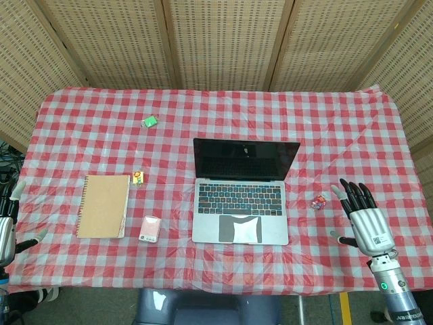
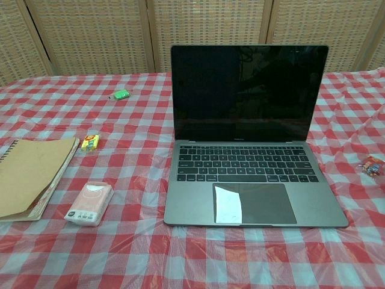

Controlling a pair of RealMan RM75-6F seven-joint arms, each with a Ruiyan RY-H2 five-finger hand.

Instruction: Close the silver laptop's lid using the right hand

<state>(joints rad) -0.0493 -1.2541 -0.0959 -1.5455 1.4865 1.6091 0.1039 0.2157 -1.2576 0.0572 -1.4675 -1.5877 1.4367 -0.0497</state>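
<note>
The silver laptop (image 1: 242,196) sits open at the middle of the table (image 1: 379,135), its lid upright. The right robot hand (image 1: 362,217) hovers well to its side, released with fingers spread, likely staged to reach the lid's top edge.

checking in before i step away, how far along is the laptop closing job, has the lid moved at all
Nothing looks done: the silver laptop stands fully open, its lid upright and the screen dark. Nothing is in hand either. The right robot hand is open, fingers spread, off to the laptop's side near a small candy, touching nothing. The left robot hand sits at the table edge. Left to do: reach the lid and fold it down.
</note>
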